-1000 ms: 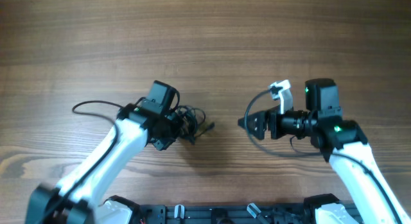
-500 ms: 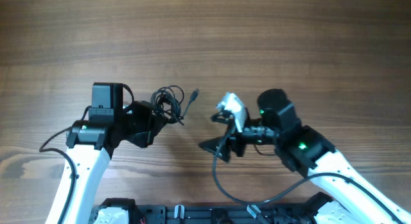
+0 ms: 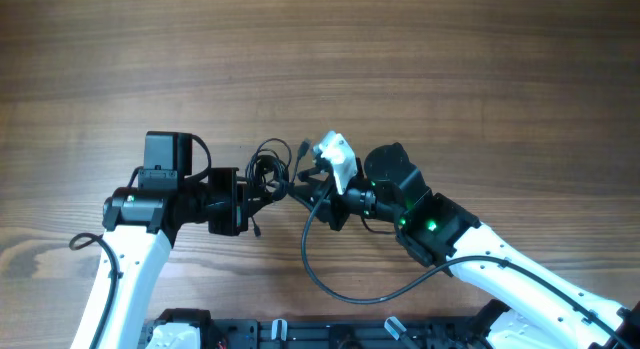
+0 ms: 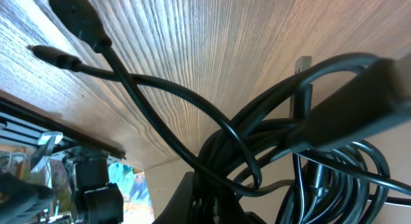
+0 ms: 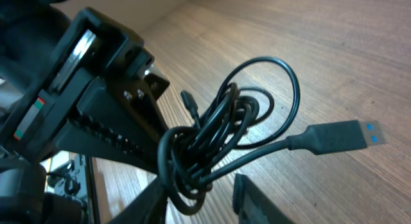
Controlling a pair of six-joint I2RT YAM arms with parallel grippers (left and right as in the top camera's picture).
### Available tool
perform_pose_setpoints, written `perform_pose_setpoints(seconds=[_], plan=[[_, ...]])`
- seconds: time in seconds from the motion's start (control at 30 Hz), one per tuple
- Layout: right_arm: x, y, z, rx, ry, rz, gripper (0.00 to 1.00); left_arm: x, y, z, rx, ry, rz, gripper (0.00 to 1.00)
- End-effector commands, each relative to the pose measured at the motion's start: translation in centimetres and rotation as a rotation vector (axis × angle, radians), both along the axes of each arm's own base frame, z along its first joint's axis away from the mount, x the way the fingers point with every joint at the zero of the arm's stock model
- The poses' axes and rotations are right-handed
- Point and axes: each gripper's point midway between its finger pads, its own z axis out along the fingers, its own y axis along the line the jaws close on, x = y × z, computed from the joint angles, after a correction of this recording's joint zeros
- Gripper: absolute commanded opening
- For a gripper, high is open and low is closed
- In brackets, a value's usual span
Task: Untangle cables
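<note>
The cables (image 3: 268, 167) form one dark knotted bundle held off the wood between the two arms. My left gripper (image 3: 250, 194) is shut on the bundle's left side; in the left wrist view the cables (image 4: 308, 121) fill the frame above that gripper (image 4: 212, 208). From the right, my right gripper (image 3: 305, 184) reaches in. Its jaws stand apart around the bundle's lower loops (image 5: 218, 134), which rest against one finger with a gap to the other, the gripper (image 5: 202, 198) itself open. A USB plug (image 5: 340, 135) sticks out to the right.
Two loose plug ends (image 4: 80, 22) dangle over the wooden table (image 3: 450, 79). The right arm's own thick black wire (image 3: 340, 289) loops near the front edge. The left arm's camera housing (image 3: 167, 152) sits left of the bundle.
The right arm has swung left to the bundle and its jaws have narrowed around the lower loops. The left arm has lifted the bundle, then stayed almost still.
</note>
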Motion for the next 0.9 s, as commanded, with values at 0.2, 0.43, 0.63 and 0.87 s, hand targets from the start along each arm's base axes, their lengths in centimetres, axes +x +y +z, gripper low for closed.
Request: perform_pose_setpoints(seconds=[0.2, 0.43, 0.63, 0.87], plan=[[-0.6, 1.1, -1.4, 0.004, 0.039, 0.06, 0.32, -0.1, -0.7, 1.4, -0.073, 0.008, 0.006, 0.04], [2.6, -0.6, -2.8, -0.033, 0.101, -0.184, 0.05, -0.7, -1.6, 1.5, -0.068, -0.037, -0.076, 0.04], [5.6, -13.0, -10.2, -0.36, 0.324, -0.777, 0.04, -0.3, -0.9, 0.8, 0.032, -0.166, -0.176, 0.04], [5.2, -14.1, -10.8, -0.375, 0.39, -0.646, 0.04, 0.1, 0.1, 0.0, 0.116, -0.198, -0.186, 0.04]])
